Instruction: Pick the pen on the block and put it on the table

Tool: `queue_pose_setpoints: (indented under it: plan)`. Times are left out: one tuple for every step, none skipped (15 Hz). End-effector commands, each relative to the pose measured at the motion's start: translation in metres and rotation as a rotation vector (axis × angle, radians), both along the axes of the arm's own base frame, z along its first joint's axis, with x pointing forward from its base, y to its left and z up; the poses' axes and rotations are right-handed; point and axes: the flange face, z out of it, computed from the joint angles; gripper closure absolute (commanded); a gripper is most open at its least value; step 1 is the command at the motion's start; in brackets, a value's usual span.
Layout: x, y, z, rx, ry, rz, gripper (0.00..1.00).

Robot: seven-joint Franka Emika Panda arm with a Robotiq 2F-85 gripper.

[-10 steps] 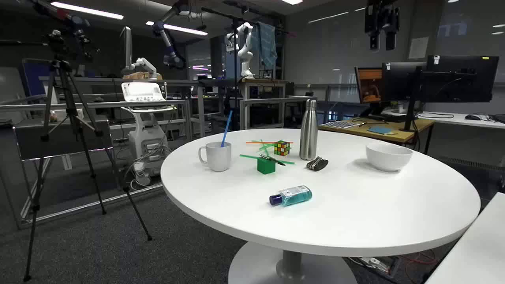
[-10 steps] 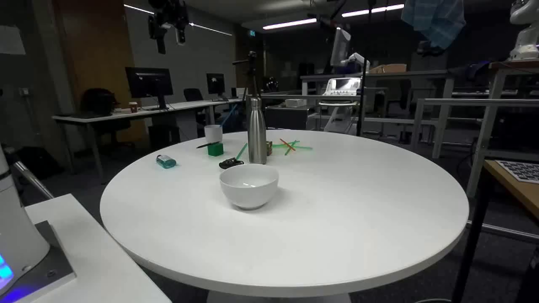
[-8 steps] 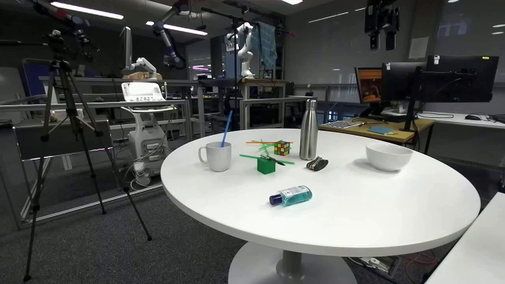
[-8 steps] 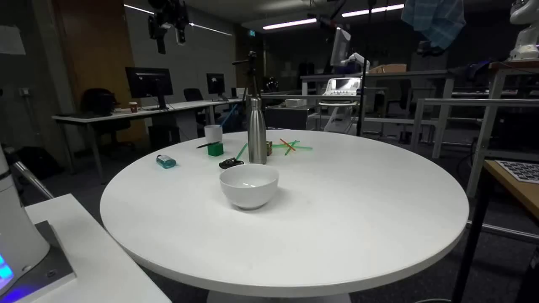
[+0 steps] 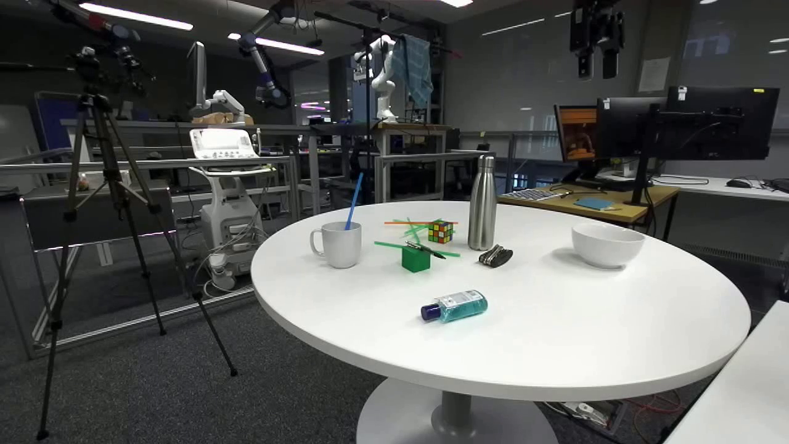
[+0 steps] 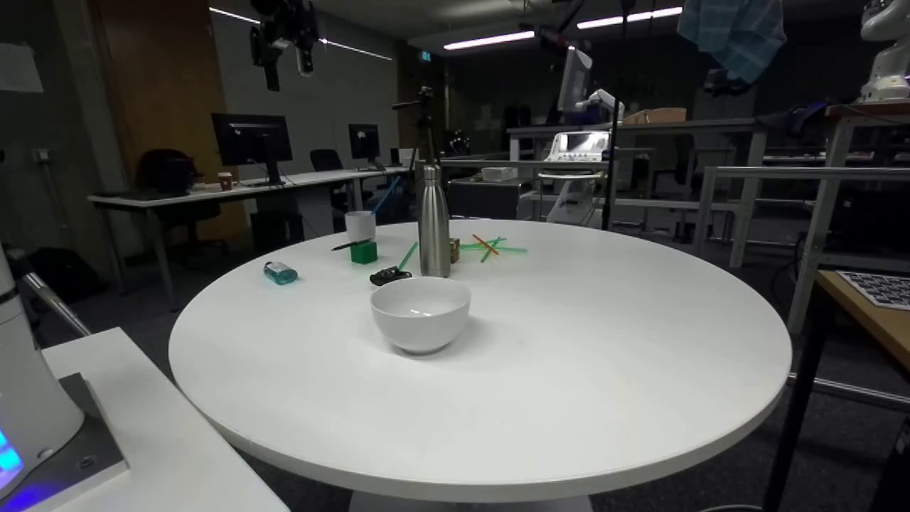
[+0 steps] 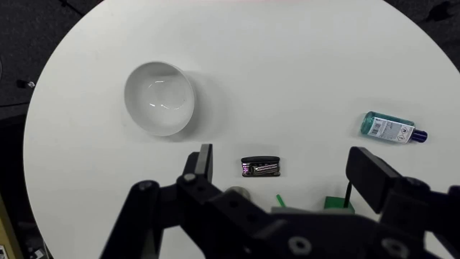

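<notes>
A dark pen (image 5: 425,249) lies across the top of a small green block (image 5: 416,261), with one end sticking out past the block. In an exterior view the pen (image 6: 350,244) and block (image 6: 364,253) stand near the mug. The block rests on the round white table (image 5: 555,333). My gripper (image 5: 597,69) is high above the table in both exterior views, well away from the pen. In the wrist view the gripper (image 7: 280,149) is open and empty, its fingers wide apart. There the block (image 7: 334,202) and pen (image 7: 348,194) are partly hidden behind the gripper.
A white mug (image 5: 342,246) with a blue straw stands beside the block. A steel bottle (image 5: 482,203), a puzzle cube (image 5: 441,232), loose straws (image 5: 394,245) and a black multi-tool (image 5: 495,256) are near it. A teal bottle (image 5: 459,306) lies in front. A white bowl (image 6: 420,316) stands apart.
</notes>
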Motion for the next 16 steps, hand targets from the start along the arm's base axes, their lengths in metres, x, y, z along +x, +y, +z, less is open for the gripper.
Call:
queue_pose_setpoints:
  plan:
    - [0.000, 0.000, 0.000, 0.000, 0.001, 0.000, 0.00]
    - [0.000, 0.000, 0.000, 0.000, 0.001, 0.000, 0.00]
    - [0.000, 0.000, 0.000, 0.000, 0.001, 0.000, 0.00]
    - [0.000, 0.000, 0.000, 0.000, 0.001, 0.000, 0.00]
    - [0.004, 0.001, -0.002, 0.010, -0.007, 0.011, 0.00]
    - [0.008, 0.002, -0.004, 0.010, -0.013, 0.016, 0.00]
    - [0.013, 0.005, -0.007, 0.020, -0.018, 0.044, 0.00]
    - [0.019, 0.009, -0.010, 0.026, -0.026, 0.075, 0.00]
    - [0.025, 0.013, -0.013, 0.026, -0.037, 0.107, 0.00]
    - [0.032, 0.018, -0.016, 0.028, -0.046, 0.152, 0.00]
    - [0.038, 0.023, -0.020, 0.022, -0.054, 0.190, 0.00]
    - [0.046, 0.027, -0.025, 0.024, -0.058, 0.239, 0.00]
    - [0.052, 0.031, -0.029, 0.025, -0.059, 0.266, 0.00]
    - [0.058, 0.034, -0.033, 0.036, -0.055, 0.307, 0.00]
    - [0.063, 0.037, -0.037, 0.045, -0.052, 0.343, 0.00]
    - [0.068, 0.039, -0.041, 0.047, -0.044, 0.381, 0.00]
